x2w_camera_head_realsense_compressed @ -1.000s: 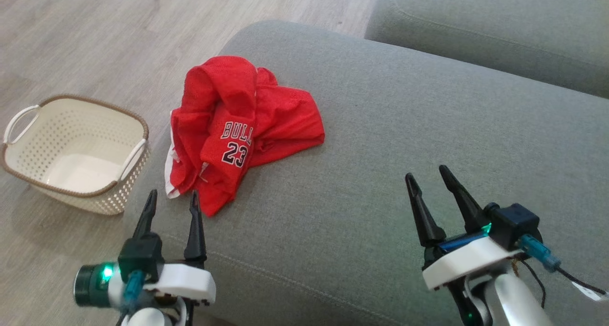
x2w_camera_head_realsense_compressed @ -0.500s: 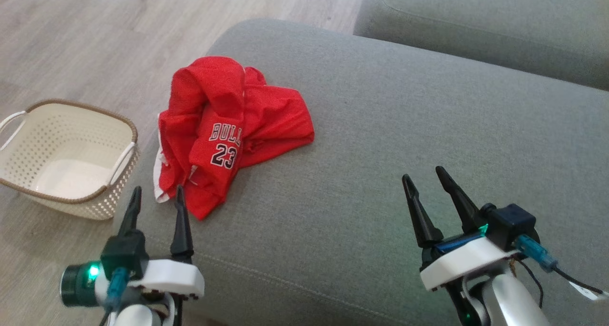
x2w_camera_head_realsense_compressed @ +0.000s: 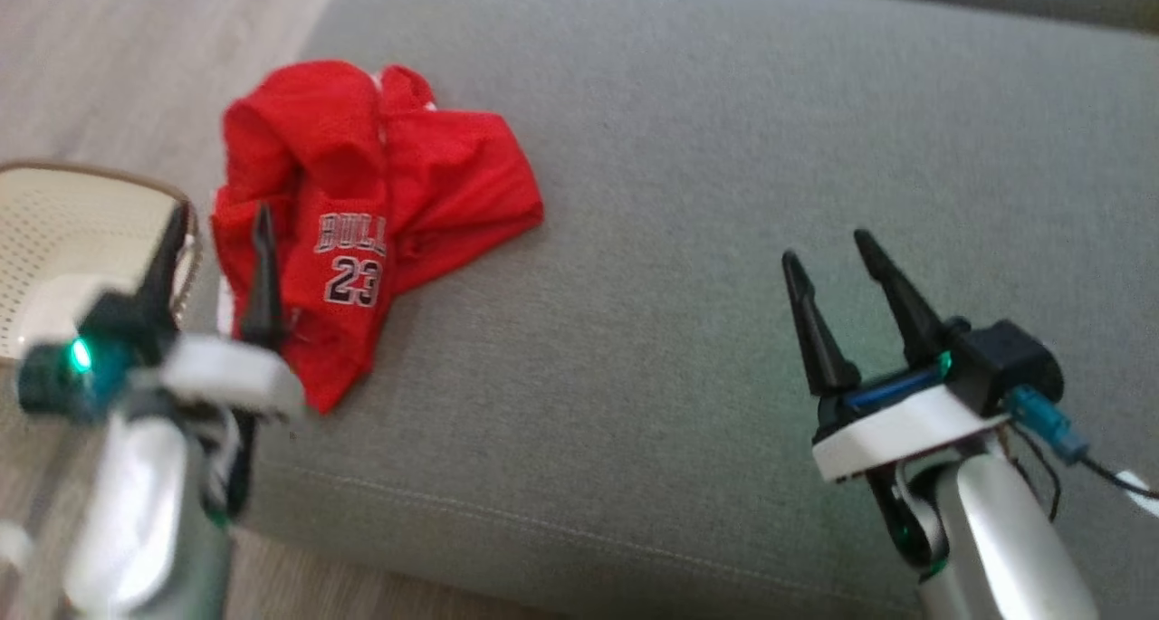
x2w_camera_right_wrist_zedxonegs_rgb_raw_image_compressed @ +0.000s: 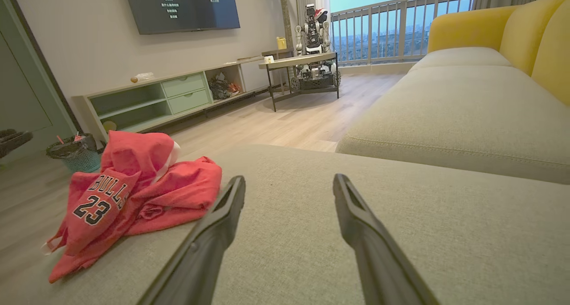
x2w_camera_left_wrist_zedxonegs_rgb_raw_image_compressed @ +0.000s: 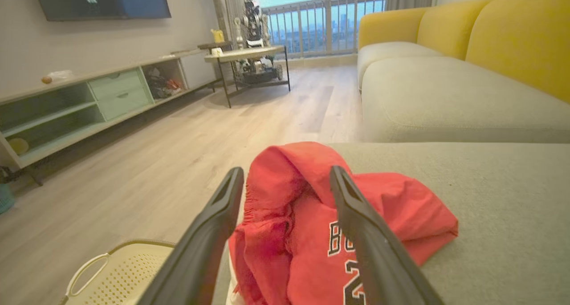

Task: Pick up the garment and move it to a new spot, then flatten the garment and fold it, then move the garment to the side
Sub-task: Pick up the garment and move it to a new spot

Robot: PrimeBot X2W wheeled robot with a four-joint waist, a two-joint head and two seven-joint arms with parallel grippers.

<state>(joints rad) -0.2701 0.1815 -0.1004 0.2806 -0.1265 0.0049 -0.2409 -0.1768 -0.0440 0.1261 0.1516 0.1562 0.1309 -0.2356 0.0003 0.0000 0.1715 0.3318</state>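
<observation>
Since half a second ago the whole head view has shifted, so the camera is taken to have moved. Measured against the garment, though, the left gripper has been brought forward. The right one of its long dark fingers is now drawn across the near left part of the crumpled red mesh jersey lettered BULLS 23, where before their tips stopped short of it. The fingers are held spread wide, with nothing gripped. The right gripper is likewise spread and empty, held over bare cushion well apart from the jersey.

The left arm is blurred in the head view, so contact with the cloth cannot be settled; in the left wrist view the right finger appears to be just above it. The cream perforated plastic basket is cut off by the left edge and partly hidden behind the left gripper.

The jersey is laid near the left edge of a wide grey fabric cushion, with pale wood-plank flooring beyond. Farther off, in the right wrist view, a grey-seated sofa with yellow backs, a low pale-green cabinet and a dark wall-mounted screen are seen.
</observation>
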